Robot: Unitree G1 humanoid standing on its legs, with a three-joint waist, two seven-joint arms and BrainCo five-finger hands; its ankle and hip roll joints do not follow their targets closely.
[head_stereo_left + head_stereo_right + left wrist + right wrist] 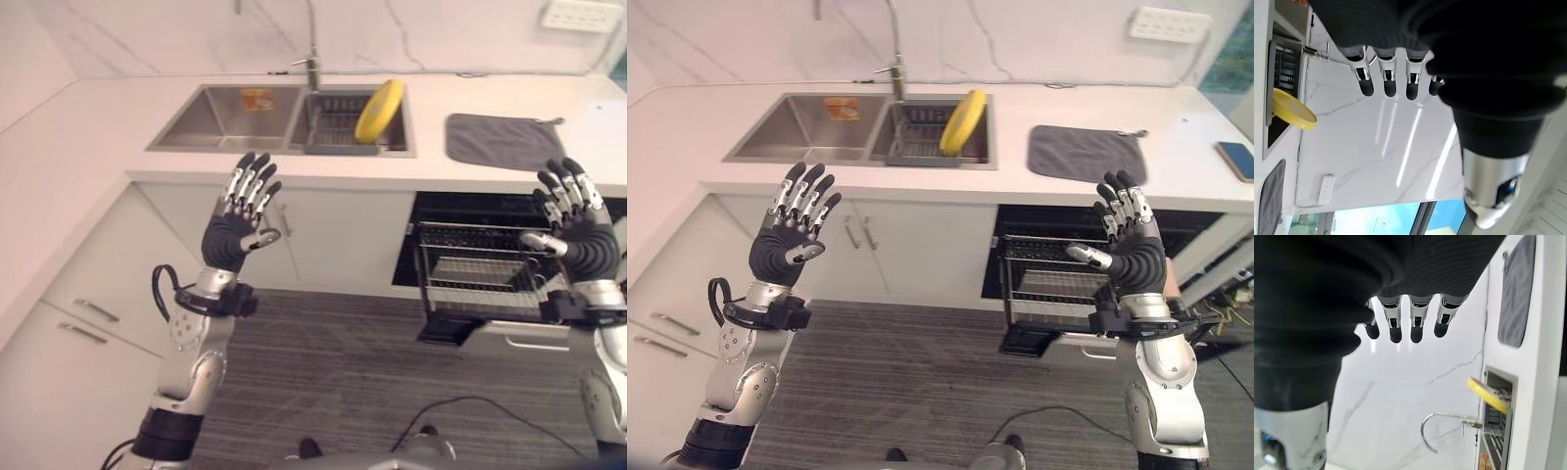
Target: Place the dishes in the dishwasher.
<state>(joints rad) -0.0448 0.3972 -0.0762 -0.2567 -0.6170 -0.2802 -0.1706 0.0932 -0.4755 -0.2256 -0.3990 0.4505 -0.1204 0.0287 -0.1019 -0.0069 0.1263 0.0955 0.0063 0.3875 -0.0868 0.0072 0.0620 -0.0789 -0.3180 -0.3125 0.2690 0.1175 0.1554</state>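
Observation:
A yellow plate (379, 110) stands on edge in a dark rack inside the right basin of the steel sink (225, 122); the plate (1294, 109) shows in the left wrist view and the plate (1488, 394) in the right wrist view as well. Below the counter on the right, the dishwasher (509, 211) is open with its wire rack (475, 269) pulled out. My left hand (243, 220) is raised in front of the cabinets, fingers straight, holding nothing. My right hand (573, 230) is raised over the wire rack, also open and holding nothing.
A grey mat (502, 140) lies on the white counter (78, 137) right of the sink. A faucet (312, 59) rises behind the sink. A blue object (1236, 160) lies at the counter's far right. White cabinets (88, 323) line the left.

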